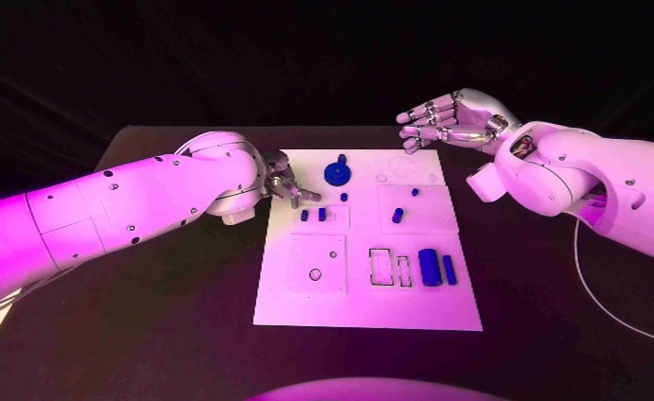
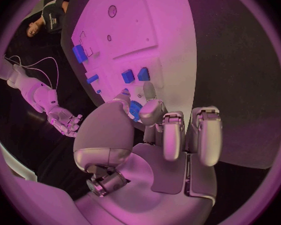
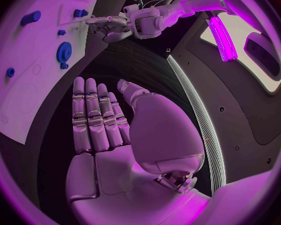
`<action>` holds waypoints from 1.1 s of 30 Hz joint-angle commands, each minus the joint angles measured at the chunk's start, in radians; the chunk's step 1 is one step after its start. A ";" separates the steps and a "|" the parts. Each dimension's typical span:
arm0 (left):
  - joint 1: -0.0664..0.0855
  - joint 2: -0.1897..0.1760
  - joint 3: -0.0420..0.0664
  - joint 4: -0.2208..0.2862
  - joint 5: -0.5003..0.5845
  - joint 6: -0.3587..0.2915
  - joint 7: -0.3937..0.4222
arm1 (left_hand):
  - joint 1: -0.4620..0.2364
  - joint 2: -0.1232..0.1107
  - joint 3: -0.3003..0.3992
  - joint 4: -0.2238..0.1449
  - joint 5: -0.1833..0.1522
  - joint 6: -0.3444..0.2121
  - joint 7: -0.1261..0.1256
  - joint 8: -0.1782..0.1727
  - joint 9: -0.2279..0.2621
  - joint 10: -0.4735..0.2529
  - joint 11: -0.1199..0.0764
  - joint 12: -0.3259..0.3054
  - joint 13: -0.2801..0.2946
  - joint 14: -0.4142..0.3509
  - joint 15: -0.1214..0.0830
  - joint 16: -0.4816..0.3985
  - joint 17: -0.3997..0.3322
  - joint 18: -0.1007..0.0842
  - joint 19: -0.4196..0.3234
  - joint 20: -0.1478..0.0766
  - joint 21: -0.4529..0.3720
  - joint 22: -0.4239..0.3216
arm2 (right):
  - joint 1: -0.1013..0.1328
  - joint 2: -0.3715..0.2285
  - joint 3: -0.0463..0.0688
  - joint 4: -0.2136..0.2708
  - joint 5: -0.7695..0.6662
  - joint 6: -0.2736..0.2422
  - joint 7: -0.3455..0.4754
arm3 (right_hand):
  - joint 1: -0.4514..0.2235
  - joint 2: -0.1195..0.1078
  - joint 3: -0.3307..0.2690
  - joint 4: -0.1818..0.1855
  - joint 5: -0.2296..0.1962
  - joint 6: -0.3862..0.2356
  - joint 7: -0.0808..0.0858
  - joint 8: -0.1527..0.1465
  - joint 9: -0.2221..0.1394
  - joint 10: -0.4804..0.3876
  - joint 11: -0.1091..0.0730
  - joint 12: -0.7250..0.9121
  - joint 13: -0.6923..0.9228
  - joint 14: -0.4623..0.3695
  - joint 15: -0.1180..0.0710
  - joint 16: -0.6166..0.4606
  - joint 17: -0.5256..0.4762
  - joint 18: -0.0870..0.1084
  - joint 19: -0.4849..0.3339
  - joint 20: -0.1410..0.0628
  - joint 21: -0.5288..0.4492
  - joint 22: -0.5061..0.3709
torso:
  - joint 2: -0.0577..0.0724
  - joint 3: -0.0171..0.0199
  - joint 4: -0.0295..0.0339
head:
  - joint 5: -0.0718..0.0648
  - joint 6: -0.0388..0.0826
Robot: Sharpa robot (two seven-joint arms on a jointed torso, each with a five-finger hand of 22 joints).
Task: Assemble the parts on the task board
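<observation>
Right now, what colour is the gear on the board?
Blue: the gear stands out against the white board, clearest in the head view.

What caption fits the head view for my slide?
Left hand hovers at the task board's edge near the blue gear; right hand open beyond the far corner.

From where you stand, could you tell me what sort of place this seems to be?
Probably a robotics lab or demo bench: a black table carries a white task board with small blue parts, and the left robot hand and right robot hand hang open at its far end.
</observation>
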 commanded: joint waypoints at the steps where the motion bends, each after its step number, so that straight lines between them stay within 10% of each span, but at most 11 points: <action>1: 0.002 -0.012 0.007 0.015 0.030 -0.043 0.008 | 0.000 0.012 -0.007 -0.001 -0.001 -0.005 0.004 -0.001 0.001 -0.002 0.001 -0.009 -0.005 0.107 -0.005 0.003 0.263 -0.011 0.099 -0.006 -0.008 0.256 | -0.001 0.002 0.000 -0.001 -0.001 0.017 0.010 | -0.013 0.002 -0.003 -0.004 0.005 -0.004 0.000 -0.002 -0.001 -0.005 -0.001 0.000 -0.001 -0.003 -0.003 -0.004 -0.001 0.003 0.008 0.001 -0.007 -0.002 | 0.000 -0.0002 -0.0003 | 0.000 0.001; 7: 0.004 -0.027 0.017 0.031 0.061 -0.074 0.045 | 0.022 0.027 -0.021 -0.003 0.009 -0.016 0.008 -0.005 0.000 -0.013 0.004 -0.023 -0.018 0.107 -0.004 0.003 0.263 -0.006 0.093 -0.005 -0.025 0.248 | -0.001 0.003 0.000 -0.003 -0.001 0.018 0.011 | -0.013 0.002 -0.003 -0.004 0.005 -0.004 0.000 -0.002 -0.001 -0.005 -0.001 0.000 -0.001 -0.003 -0.003 -0.004 -0.001 0.003 0.008 0.001 -0.007 -0.002 | 0.000 -0.0006 -0.0005 | -0.001 0.004; 9: 0.005 -0.028 0.018 0.033 0.075 -0.114 0.102 | 0.063 0.037 -0.029 -0.012 0.046 -0.054 0.021 -0.021 -0.004 -0.066 0.015 -0.106 -0.103 0.107 0.002 0.003 0.263 0.015 0.061 -0.002 -0.116 0.203 | -0.001 0.003 0.000 -0.003 -0.001 0.018 0.011 | -0.013 0.002 -0.003 -0.004 0.005 -0.004 0.000 -0.002 -0.001 -0.005 -0.001 0.000 -0.001 -0.003 -0.003 -0.004 -0.001 0.003 0.008 0.001 -0.007 -0.002 | 0.000 -0.0001 -0.0003 | -0.003 0.005; 11: 0.005 -0.026 0.019 0.032 0.086 -0.165 0.197 | 0.145 0.033 -0.028 -0.037 0.065 -0.122 0.051 -0.049 -0.016 -0.201 0.042 -0.298 -0.295 0.084 0.022 -0.038 0.201 0.061 -0.023 0.012 -0.333 0.096 | -0.001 0.003 0.000 -0.003 -0.001 0.018 0.011 | -0.013 0.002 -0.003 -0.004 0.005 -0.004 0.000 -0.002 -0.001 -0.005 -0.001 0.000 -0.001 -0.003 -0.003 -0.004 -0.001 0.003 0.008 0.001 -0.007 -0.002 | 0.000 0.0000 -0.0003 | -0.004 0.006; 16: 0.003 -0.009 0.002 0.015 0.088 -0.310 0.475 | 0.372 0.023 0.008 -0.107 0.067 -0.256 0.138 -0.153 -0.105 -0.445 0.125 -0.496 -0.431 -0.236 0.102 -0.492 -0.322 0.150 -0.347 0.073 -0.985 -0.236 | -0.001 0.004 0.000 -0.003 -0.001 0.018 0.011 | -0.013 0.002 -0.003 -0.004 0.006 -0.005 0.000 -0.002 -0.001 -0.005 -0.001 0.000 -0.001 -0.003 -0.003 -0.004 -0.002 0.003 0.008 0.001 -0.007 -0.002 | 0.001 -0.0011 0.0000 | -0.011 0.014; 18: 0.000 0.002 -0.005 0.003 0.063 -0.357 0.548 | 0.458 0.013 0.046 -0.136 0.066 -0.265 0.144 -0.221 -0.169 -0.478 0.138 -0.571 -0.499 -0.362 0.108 -0.653 -0.483 0.150 -0.389 0.093 -1.049 -0.278 | -0.001 0.004 0.000 -0.004 -0.001 0.017 0.012 | -0.013 0.002 -0.003 -0.004 0.006 -0.005 0.000 -0.002 -0.001 -0.005 -0.001 0.000 -0.001 -0.003 -0.003 -0.004 -0.002 0.003 0.008 0.001 -0.008 -0.002 | 0.001 -0.0016 0.0002 | -0.014 0.016; 24: -0.018 0.039 -0.023 -0.031 -0.090 -0.435 0.670 | 0.554 -0.052 0.148 -0.173 0.052 -0.186 0.142 -0.395 -0.356 -0.419 0.157 -0.769 -0.741 -0.336 0.126 -0.773 -0.625 0.166 -0.346 0.117 -1.155 -0.382 | -0.002 0.008 0.000 -0.007 -0.001 0.017 0.013 | -0.013 0.003 -0.002 -0.004 0.007 -0.004 0.000 -0.001 -0.001 -0.006 -0.002 0.000 -0.001 -0.003 -0.003 -0.004 -0.002 0.003 0.008 0.001 -0.008 -0.003 | 0.002 -0.0014 -0.0037 | -0.018 0.022; 33: -0.032 0.084 -0.036 -0.068 -0.311 -0.367 0.614 | 0.509 -0.075 0.126 -0.176 0.033 -0.149 0.144 -0.449 -0.422 -0.458 0.174 -0.848 -0.840 -0.261 0.134 -0.759 -0.657 0.168 -0.279 0.124 -1.169 -0.411 | -0.003 0.019 0.000 -0.010 -0.001 0.018 0.014 | -0.012 0.004 -0.001 -0.005 0.008 -0.004 0.000 -0.001 -0.001 -0.006 -0.002 0.000 -0.001 -0.003 -0.004 -0.004 -0.002 0.003 0.009 0.001 -0.009 -0.003 | 0.004 -0.0009 -0.0084 | -0.019 0.029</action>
